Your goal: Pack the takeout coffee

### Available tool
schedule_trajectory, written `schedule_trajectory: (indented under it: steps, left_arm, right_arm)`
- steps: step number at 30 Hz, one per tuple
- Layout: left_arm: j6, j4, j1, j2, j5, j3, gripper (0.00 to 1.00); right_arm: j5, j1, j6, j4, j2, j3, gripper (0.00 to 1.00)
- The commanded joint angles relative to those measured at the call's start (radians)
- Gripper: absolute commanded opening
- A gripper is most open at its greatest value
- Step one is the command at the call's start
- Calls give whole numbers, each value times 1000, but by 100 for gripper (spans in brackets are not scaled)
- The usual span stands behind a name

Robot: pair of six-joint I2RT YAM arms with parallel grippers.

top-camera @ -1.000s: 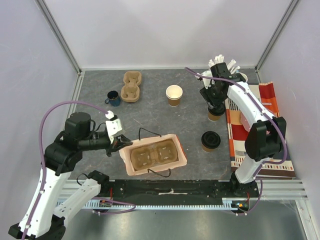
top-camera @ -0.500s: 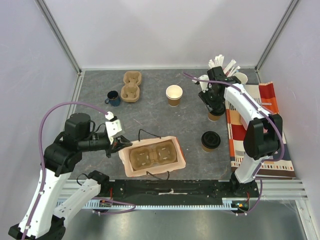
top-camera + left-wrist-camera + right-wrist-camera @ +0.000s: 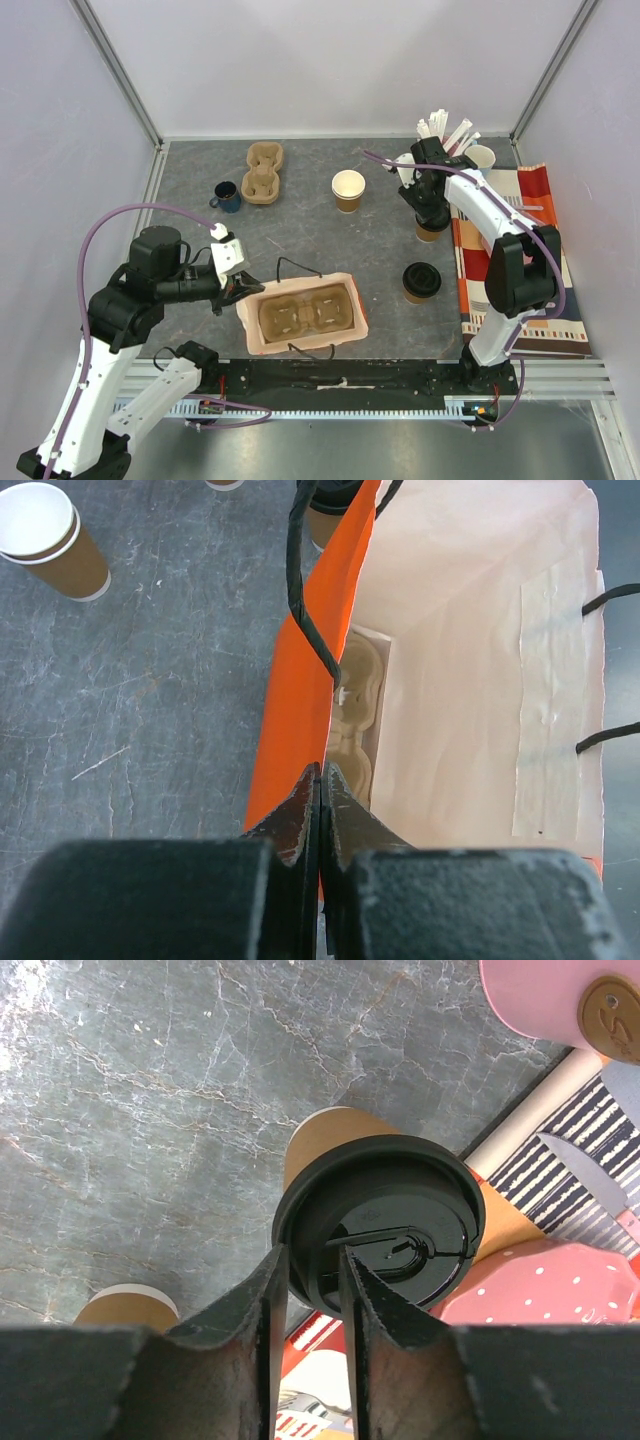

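A kraft cup with a black lid (image 3: pixel 428 232) stands by the striped cloth's left edge. My right gripper (image 3: pixel 430 214) is above it, its jaws closing on the lid's rim (image 3: pixel 380 1215), one finger outside the rim and one on the lid top. A second lidded cup (image 3: pixel 421 281) stands nearer me. My left gripper (image 3: pixel 240 288) is shut on the left wall (image 3: pixel 300 680) of an open paper bag (image 3: pixel 352 300), orange outside and cream inside. A pulp cup carrier (image 3: pixel 303 310) lies in the bag's bottom and shows in the left wrist view (image 3: pixel 355 710).
An open lidless kraft cup (image 3: pixel 348 190) stands mid-table. A dark blue mug (image 3: pixel 226 196) and a spare pulp carrier (image 3: pixel 264 172) are at the back left. A holder of white straws (image 3: pixel 445 132) and a pale cup (image 3: pixel 482 157) stand at the back right. A striped cloth (image 3: pixel 530 210) runs along the right.
My right gripper has come down slightly over the lidded cup. The bag's right side has drawn in a little. My left arm has stayed put.
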Motion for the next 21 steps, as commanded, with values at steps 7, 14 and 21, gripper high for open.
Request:
schedule_trajectory:
  steps: [7, 14, 21]
  left_arm:
    - [-19, 24, -3, -3, -4, -1, 2]
    - [14, 58, -3, 0, -44, 2, 2]
    - [62, 99, -3, -19, -75, -16, 2]
  right_arm:
    - [-6, 1, 0, 7, -6, 12, 18]
    - [-17, 3, 9, -19, -65, 28, 0]
    - [-8, 33, 52, -114, -118, 116, 0]
